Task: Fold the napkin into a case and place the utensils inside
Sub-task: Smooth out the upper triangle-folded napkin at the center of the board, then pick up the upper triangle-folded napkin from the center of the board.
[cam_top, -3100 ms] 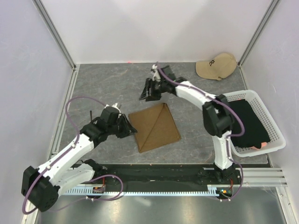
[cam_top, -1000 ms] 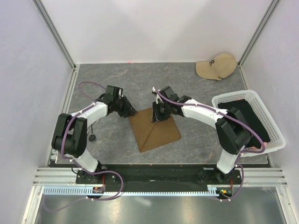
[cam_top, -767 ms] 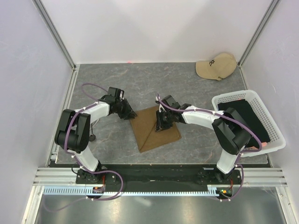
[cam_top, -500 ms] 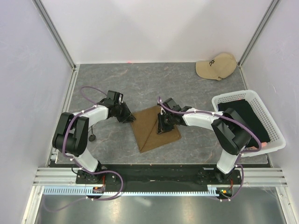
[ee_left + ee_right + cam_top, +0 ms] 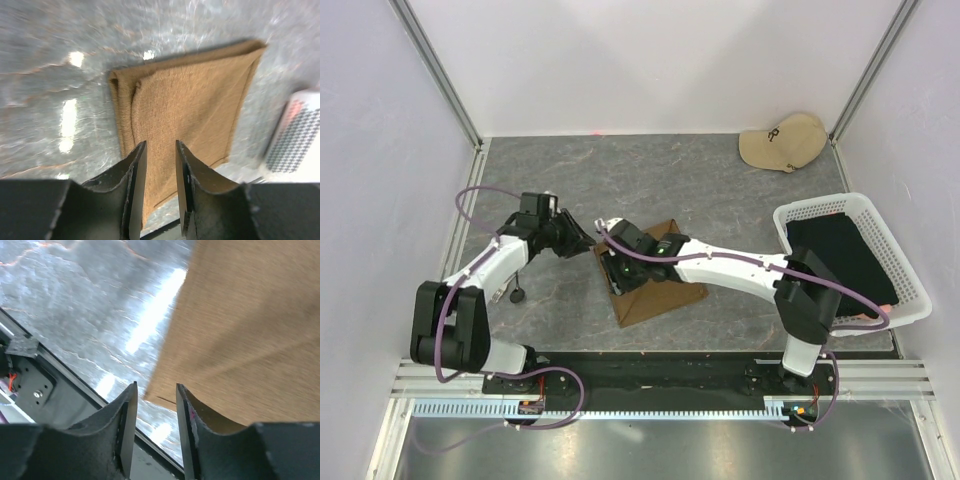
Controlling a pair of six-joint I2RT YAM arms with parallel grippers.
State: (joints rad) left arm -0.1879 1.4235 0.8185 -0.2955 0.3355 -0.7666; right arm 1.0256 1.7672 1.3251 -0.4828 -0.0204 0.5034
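The olive-brown napkin [image 5: 665, 287] lies folded flat on the grey table, with a fold line across it. My right gripper [image 5: 617, 272] hangs over the napkin's left edge, open, with nothing between its fingers. In the right wrist view the napkin [image 5: 250, 315] fills the upper right, and one of its corners lies below the right gripper [image 5: 156, 390]. My left gripper [image 5: 584, 245] is just left of the napkin, open and empty. Its wrist view shows the napkin [image 5: 190, 95] spread beyond the left gripper [image 5: 160, 150]. I see a silver utensil by the left arm.
A beige cap [image 5: 782, 140] sits at the back right. A white mesh basket [image 5: 912, 300] holding black fabric [image 5: 840, 255] stands at the right edge. A small dark slim item [image 5: 517, 292] lies on the table by the left arm. The black front rail [image 5: 30, 375] is close.
My right gripper has slid left across the napkin to its left edge and its jaws have parted. My left gripper has drawn back a little to the left.
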